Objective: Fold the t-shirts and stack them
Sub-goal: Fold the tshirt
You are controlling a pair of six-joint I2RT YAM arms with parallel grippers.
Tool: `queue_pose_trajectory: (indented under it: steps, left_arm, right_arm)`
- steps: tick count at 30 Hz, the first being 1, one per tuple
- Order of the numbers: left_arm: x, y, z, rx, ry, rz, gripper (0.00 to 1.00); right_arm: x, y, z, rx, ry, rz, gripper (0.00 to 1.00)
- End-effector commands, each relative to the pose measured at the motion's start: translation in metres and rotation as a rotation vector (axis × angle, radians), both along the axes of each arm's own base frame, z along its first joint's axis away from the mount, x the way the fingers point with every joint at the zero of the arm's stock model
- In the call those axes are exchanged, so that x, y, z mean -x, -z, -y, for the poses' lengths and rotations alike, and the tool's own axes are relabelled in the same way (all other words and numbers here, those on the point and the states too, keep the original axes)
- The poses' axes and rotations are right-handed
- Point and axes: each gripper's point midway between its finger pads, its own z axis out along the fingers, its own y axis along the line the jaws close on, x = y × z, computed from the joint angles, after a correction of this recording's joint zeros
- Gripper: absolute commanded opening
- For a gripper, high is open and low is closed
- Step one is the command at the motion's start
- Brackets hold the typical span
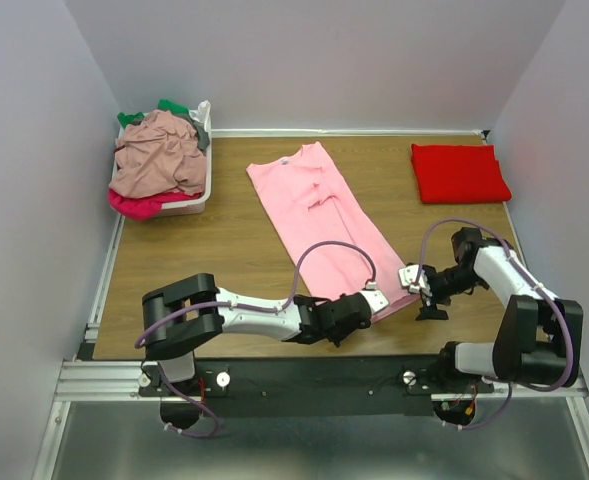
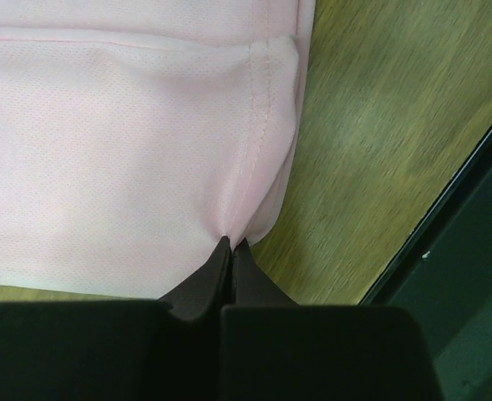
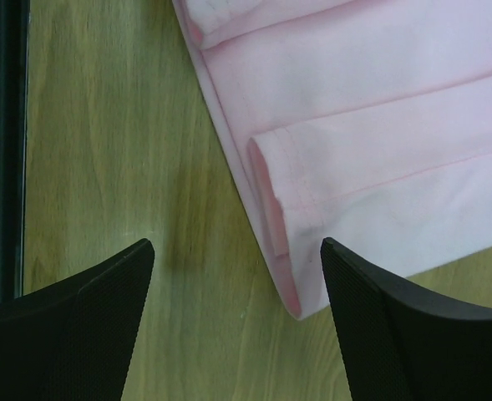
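**Hem pinched, second hand poised**

Clamps the left gripper [image 2: 231, 247] on a folded corner of the near hem of the light pink t-shirt [image 1: 319, 215], jaws pressed together with a pucker of cloth nipped at their tips. Sets the right gripper [image 3: 237, 251] just beside it at the hem's right-hand corner, jaws spread wide. That corner lies between them, closer to one finger, with nothing gripped.

Lies as a long narrow strip, sides folded in, slanting from the far middle of the table [image 1: 194, 250] to its near edge right of centre. Points the collar away from both arms and the hem toward them, so puts both grippers at the same short end. Likely calls for the right jaws to close on their corner before the hem is carried along the strip toward the collar.

Shows a folded red t-shirt [image 1: 459, 172] at the far right corner and more t-shirts [image 1: 159, 155] heaped in a white basket [image 1: 210, 175] at the far left corner.

Offers no readable brand or writing.
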Motion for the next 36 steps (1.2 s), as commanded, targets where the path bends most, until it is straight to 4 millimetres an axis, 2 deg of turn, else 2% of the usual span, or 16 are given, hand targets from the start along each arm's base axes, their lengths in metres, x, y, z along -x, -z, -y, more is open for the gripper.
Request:
queue_pose_trajectory:
  steps: [1, 8, 14, 19, 25, 36]
  left_arm:
    - [0.009, -0.005, 0.005, 0.048, 0.013, -0.037, 0.00]
    - [0.010, -0.011, 0.006, 0.070, 0.011, -0.040, 0.00]
    - [0.010, -0.014, 0.003, 0.087, 0.008, -0.040, 0.00]
    - [0.009, -0.016, 0.001, 0.093, 0.011, -0.038, 0.00]
    - [0.007, -0.019, 0.001, 0.113, 0.015, -0.039, 0.00]
    - [0.005, -0.023, 0.003, 0.132, 0.027, -0.041, 0.00]
  right_arm:
    - [-0.009, 0.013, -0.004, 0.024, -0.067, 0.078, 0.86]
    - [-0.010, 0.034, -0.003, 0.087, -0.096, 0.093, 0.82]
    - [-0.020, 0.050, 0.009, 0.161, -0.104, 0.094, 0.72]
    - [-0.031, 0.051, 0.011, 0.174, -0.100, 0.132, 0.60]
    - [-0.032, 0.057, 0.011, 0.177, -0.102, 0.148, 0.48]
    - [-0.043, 0.059, 0.011, 0.195, -0.059, 0.153, 0.36]
